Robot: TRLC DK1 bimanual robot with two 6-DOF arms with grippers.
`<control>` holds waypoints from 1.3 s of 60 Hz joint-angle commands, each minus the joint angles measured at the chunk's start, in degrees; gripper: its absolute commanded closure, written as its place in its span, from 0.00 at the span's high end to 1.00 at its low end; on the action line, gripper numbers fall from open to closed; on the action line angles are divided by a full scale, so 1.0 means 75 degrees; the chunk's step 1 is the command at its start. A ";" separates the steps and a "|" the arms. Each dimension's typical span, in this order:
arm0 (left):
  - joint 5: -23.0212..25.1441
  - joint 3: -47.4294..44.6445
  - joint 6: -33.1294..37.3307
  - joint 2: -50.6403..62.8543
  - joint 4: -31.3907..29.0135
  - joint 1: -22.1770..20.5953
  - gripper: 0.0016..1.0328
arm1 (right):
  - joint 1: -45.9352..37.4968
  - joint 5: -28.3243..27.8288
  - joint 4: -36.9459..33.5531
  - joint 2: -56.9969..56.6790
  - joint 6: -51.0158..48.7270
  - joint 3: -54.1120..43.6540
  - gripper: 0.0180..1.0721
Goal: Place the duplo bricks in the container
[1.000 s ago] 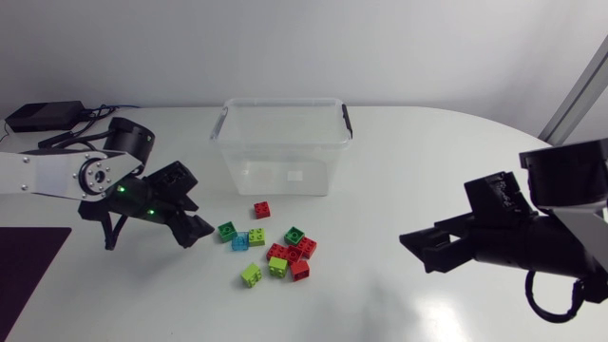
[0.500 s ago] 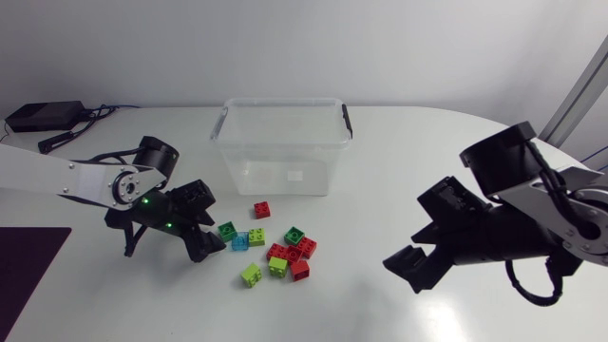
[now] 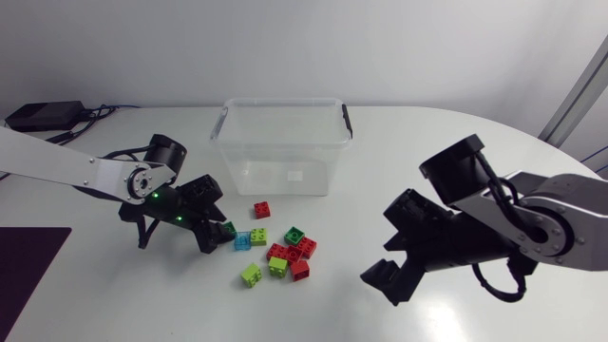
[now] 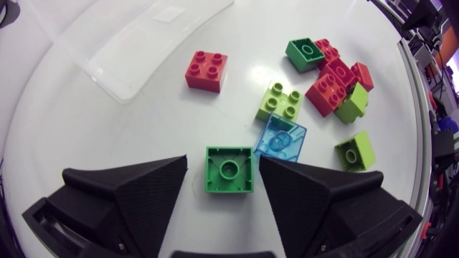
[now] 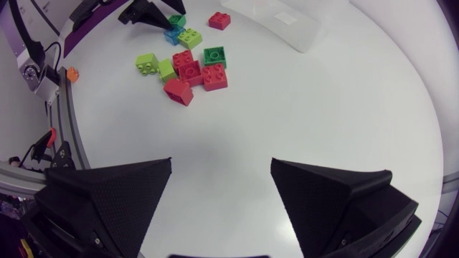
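Observation:
The clear plastic container stands at the back middle with nothing in it. Loose duplo bricks lie in front of it: a red one apart, then a dark green brick, a pale blue brick, a lime brick and a red, green and lime cluster. My left gripper is low on the table, open, with the dark green brick between its fingers and a small gap on each side. My right gripper hangs open over bare table right of the cluster.
A black box with cables sits at the back left corner. A dark mat lies at the left edge. The container's corner shows far ahead of the right gripper. Bare table lies between the right gripper and the bricks.
My left gripper slid right to the bricks, now flanks the dark green brick, and its fingers have drawn closer together. The right arm swung left towards the middle, gripper still open.

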 commanded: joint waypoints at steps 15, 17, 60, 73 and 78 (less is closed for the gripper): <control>0.0349 0.0221 0.0464 0.0442 0.0088 -0.0146 0.45 | 0.0482 0.0173 0.0324 0.0774 -0.0085 0.0305 0.95; 0.0337 0.0221 0.0500 0.0500 0.0077 -0.0170 0.44 | 0.0505 0.0220 0.0324 0.0809 -0.0085 0.0340 0.95; 0.0419 0.1334 0.0757 -0.1738 -0.2115 0.0241 0.24 | 0.0880 0.0279 0.0476 0.1301 -0.0015 0.0387 0.95; 0.0736 0.3162 0.0031 -0.2137 -0.2771 0.0299 0.25 | 0.1267 0.0525 0.0828 0.1418 0.0138 0.0399 0.95; 0.0759 0.3642 -0.0274 -0.1914 -0.2666 0.0299 0.25 | 0.1536 0.0830 0.0980 0.1442 0.0208 0.0399 0.95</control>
